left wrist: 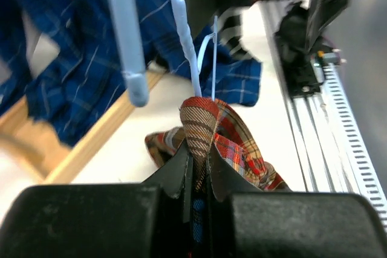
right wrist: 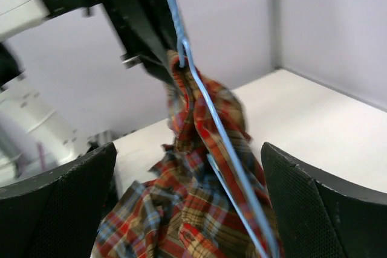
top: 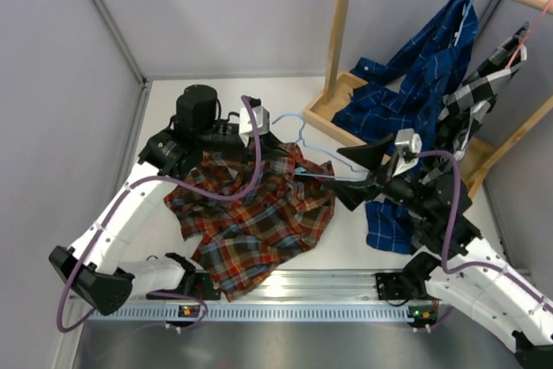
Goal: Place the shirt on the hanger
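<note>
The plaid shirt [top: 259,213] lies crumpled on the table, one part lifted. My left gripper [top: 262,160] is shut on a fold of it, seen pinched between the jaws in the left wrist view [left wrist: 199,155], with the cloth [left wrist: 221,131] bunched past them. The light-blue wire hanger [top: 304,138] sticks up from the lifted cloth, its wire close by in the left wrist view [left wrist: 184,34]. My right gripper [top: 350,174] is open, jaws wide apart [right wrist: 188,149]. The hanger wire [right wrist: 211,119] runs between them untouched, over the hanging shirt [right wrist: 199,209].
A wooden rack [top: 341,32] stands at the back right with a dark blue check shirt [top: 415,84] and a black-and-white check shirt [top: 475,92] hanging on it. A metal rail [top: 294,287] runs along the near edge. Grey walls close the left and back.
</note>
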Robot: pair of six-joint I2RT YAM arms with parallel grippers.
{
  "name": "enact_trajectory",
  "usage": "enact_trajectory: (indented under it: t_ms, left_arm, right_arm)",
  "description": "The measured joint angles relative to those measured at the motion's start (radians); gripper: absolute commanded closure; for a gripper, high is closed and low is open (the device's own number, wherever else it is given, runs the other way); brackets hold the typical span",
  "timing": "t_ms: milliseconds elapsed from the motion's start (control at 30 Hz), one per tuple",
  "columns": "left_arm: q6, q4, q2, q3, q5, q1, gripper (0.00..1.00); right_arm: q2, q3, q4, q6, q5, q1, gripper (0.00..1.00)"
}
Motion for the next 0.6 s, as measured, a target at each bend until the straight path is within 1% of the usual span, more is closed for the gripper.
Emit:
enact_trajectory:
  t_ms: [133, 200, 233, 267, 333, 367, 433, 533, 600]
  left_arm:
    - [-0.138, -0.002, -0.058, -0.037, -0.27, -0.005, 1.0]
    - [-0.241, 0.017, -0.111, -0.082, -0.438, -0.005, 1.0]
    - [-0.279, 0.023, -0.133, -0.104, -0.488, -0.005, 1.0]
    - [-0.327, 0.039, -0.163, -0.137, -0.536, -0.004, 1.0]
    - [-0.414, 0.076, -0.223, -0.214, -0.6, -0.003, 1.0]
    - [-0.45, 0.092, -0.248, -0.247, -0.618, -0.003, 1.0]
    - [-0.522, 0.13, -0.288, -0.307, -0.644, -0.003, 1.0]
    - [-0.609, 0.181, -0.314, -0.36, -0.677, -0.003, 1.0]
    - [-0.657, 0.203, -0.315, -0.372, -0.698, -0.003, 1.0]
  right_arm:
    - [-0.162, -0.003, -0.188, 0.048, 0.248, 0.0, 0.01]
    - [-0.236, -0.01, -0.235, 0.095, 0.326, 0.0, 0.02]
    - [-0.264, -0.011, -0.244, 0.125, 0.355, 0.0, 0.05]
    - [-0.281, -0.017, -0.241, 0.166, 0.378, 0.0, 0.11]
    - [-0.283, -0.048, -0.229, 0.261, 0.41, 0.0, 0.16]
    - [-0.267, -0.077, -0.209, 0.316, 0.417, 0.0, 0.21]
    - [-0.191, -0.134, -0.188, 0.417, 0.414, 0.0, 0.23]
    - [0.009, -0.166, -0.153, 0.526, 0.402, 0.004, 0.31]
    - [0.13, -0.166, -0.142, 0.563, 0.407, 0.025, 0.36]
